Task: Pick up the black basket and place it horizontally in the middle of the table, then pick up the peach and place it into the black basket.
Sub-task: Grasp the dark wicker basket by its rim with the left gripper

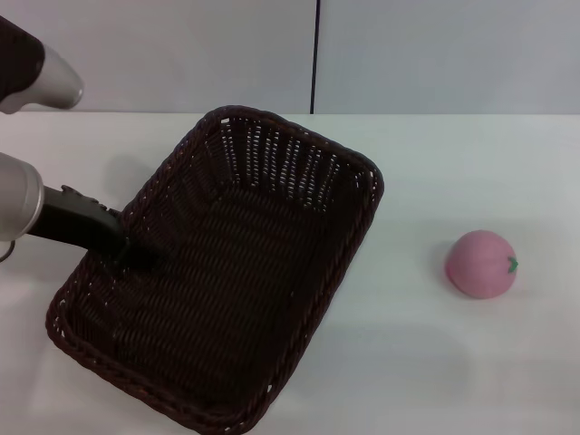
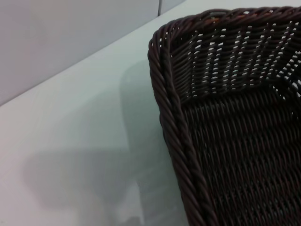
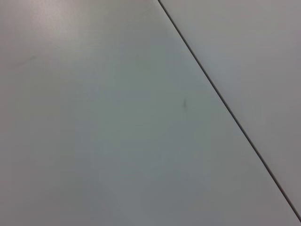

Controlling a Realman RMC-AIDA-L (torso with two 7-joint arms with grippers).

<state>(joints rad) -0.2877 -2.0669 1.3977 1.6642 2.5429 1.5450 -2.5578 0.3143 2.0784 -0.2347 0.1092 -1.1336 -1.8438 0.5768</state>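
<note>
The black basket (image 1: pixel 283 165) lies diagonally on the white table (image 1: pixel 453 362), left of centre, and nothing lies in it. My left gripper (image 1: pixel 127 246) reaches in from the left and is shut on the rim of the basket's left long side, with one finger inside. The left wrist view shows the braided rim and a corner of the basket (image 2: pixel 174 117) close up above the table (image 2: pixel 84 117). The pink peach (image 1: pixel 480 264) sits on the table to the right of the basket, well apart from it. My right gripper is out of view.
A pale wall with a dark vertical seam (image 1: pixel 314 54) stands behind the table's far edge. The right wrist view shows only a plain pale surface crossed by a dark seam line (image 3: pixel 225 106).
</note>
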